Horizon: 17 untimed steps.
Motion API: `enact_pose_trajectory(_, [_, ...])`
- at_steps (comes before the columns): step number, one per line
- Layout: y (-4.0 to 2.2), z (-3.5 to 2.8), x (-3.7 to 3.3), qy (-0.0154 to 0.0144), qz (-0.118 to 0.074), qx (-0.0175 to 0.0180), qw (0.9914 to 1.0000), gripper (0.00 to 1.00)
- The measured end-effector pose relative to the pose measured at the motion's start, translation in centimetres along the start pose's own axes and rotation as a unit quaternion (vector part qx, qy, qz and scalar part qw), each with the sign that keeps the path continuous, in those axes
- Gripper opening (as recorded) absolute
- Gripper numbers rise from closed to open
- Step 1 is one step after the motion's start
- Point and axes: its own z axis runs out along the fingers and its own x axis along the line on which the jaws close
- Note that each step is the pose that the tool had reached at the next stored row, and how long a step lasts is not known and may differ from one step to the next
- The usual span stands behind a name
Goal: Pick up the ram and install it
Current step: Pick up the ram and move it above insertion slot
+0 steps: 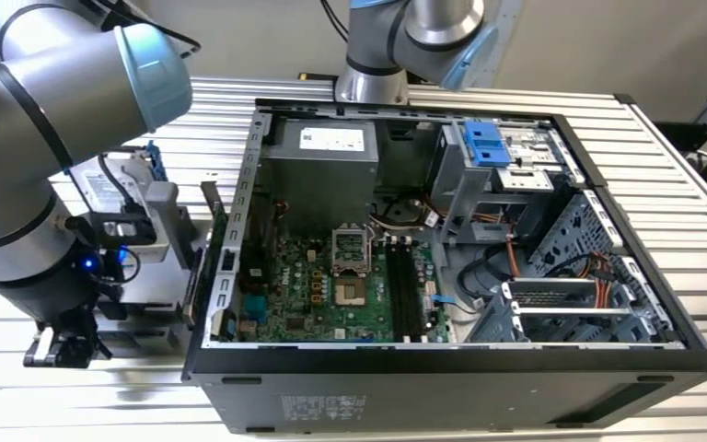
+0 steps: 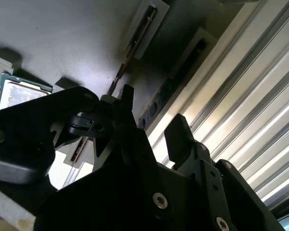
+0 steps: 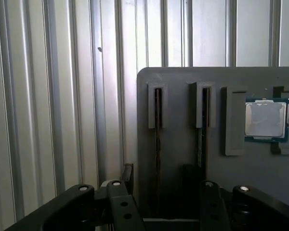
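Observation:
Two ram sticks stand on edge in the slots of a grey holder tray (image 3: 183, 82). In both wrist views, the ram (image 3: 157, 130) (image 2: 176, 79) nearest the tray's edge runs between my fingers. My gripper (image 3: 159, 180) (image 2: 153, 118) is open, with one black finger (image 3: 128, 175) on each side of that stick and a gap on both sides. The other ram (image 3: 201, 130) (image 2: 135, 41) sits in the neighbouring slot. In the exterior view my gripper (image 1: 65, 345) hangs low at the exterior view's left, outside the open computer case (image 1: 452, 368). The motherboard's long black slots (image 1: 400, 285) lie inside.
A processor chip (image 3: 265, 119) rests in a pocket of the same tray, beside the ram slots. The tray lies on a ribbed metal table (image 3: 48, 96). The case holds a power supply (image 1: 323, 157), a blue drive bracket (image 1: 484, 143) and cables. A second arm's base (image 1: 372, 83) stands behind the case.

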Motion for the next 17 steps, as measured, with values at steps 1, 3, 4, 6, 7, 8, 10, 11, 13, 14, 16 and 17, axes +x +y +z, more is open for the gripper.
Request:
enact_pose_trajectory(1, [0.00, 0.00, 0.00, 0.0000, 0.000, 0.0000, 1.00000, 1.00])
enact_pose_trajectory(3, [-0.01, 0.00, 0.01, 0.0001, 0.000, 0.0000, 1.00000, 1.00])
enact_pose_trajectory(4, [-0.01, 0.00, 0.01, 0.0000, 0.000, 0.0000, 1.00000, 1.00])
enact_pose_trajectory(6, [-0.01, 0.01, 0.01, 0.0000, 0.000, 0.0000, 1.00000, 1.00])
enact_pose_trajectory(7, [-0.01, 0.01, 0.00, 0.0000, 0.000, 0.0000, 1.00000, 1.00])
enact_pose_trajectory(8, [-0.01, 0.01, 0.01, 0.0000, 0.000, 0.0000, 1.00000, 1.00])
enact_pose_trajectory(10, [-0.01, 0.01, 0.01, 0.0000, 0.000, 0.0000, 1.00000, 1.00])
enact_pose_trajectory(11, [-0.01, 0.01, 0.00, 0.0000, 0.000, 0.0000, 1.00000, 1.00])
enact_pose_trajectory(13, [-0.01, 0.02, 0.01, 0.0000, 0.000, 0.0000, 1.00000, 1.00])
enact_pose_trajectory(14, [0.03, 0.03, 0.01, -0.0001, 0.000, 0.0001, 1.00000, 1.00])
enact_pose_trajectory(16, [0.33, 0.03, 0.02, -0.0001, 0.000, 0.0001, 1.00000, 1.00])
enact_pose_trajectory(17, [0.47, 0.02, 0.02, 0.0000, 0.000, 0.0001, 1.00000, 1.00])
